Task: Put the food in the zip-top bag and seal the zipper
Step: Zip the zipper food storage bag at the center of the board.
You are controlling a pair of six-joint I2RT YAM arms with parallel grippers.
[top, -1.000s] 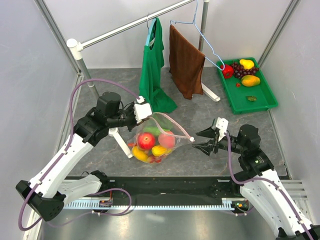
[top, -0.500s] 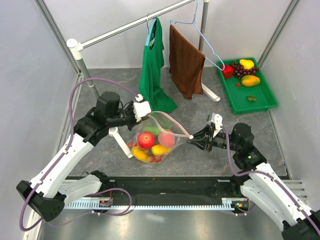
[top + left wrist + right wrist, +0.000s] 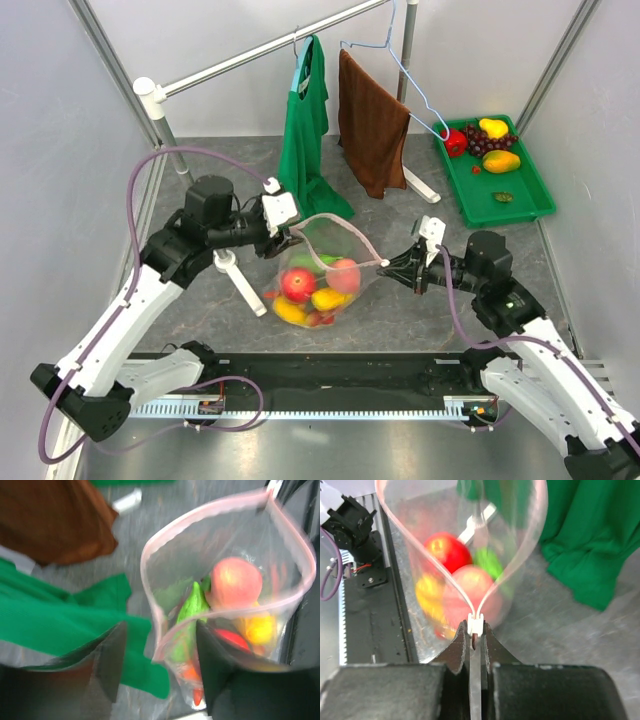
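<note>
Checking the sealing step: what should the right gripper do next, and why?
Probably draw the zipper slider toward the left gripper: the right gripper pinches it at one end, and the zip-top bag gapes open with food inside.

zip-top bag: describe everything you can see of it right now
The zip-top bag is clear film with a pink zipper rim, mouth gaping open in a loop. It hangs from the right gripper, shut on the end with the white slider, the other end loose between the left gripper's open fingers. Food bulges its bottom: red, yellow, green, orange pieces.
</note>
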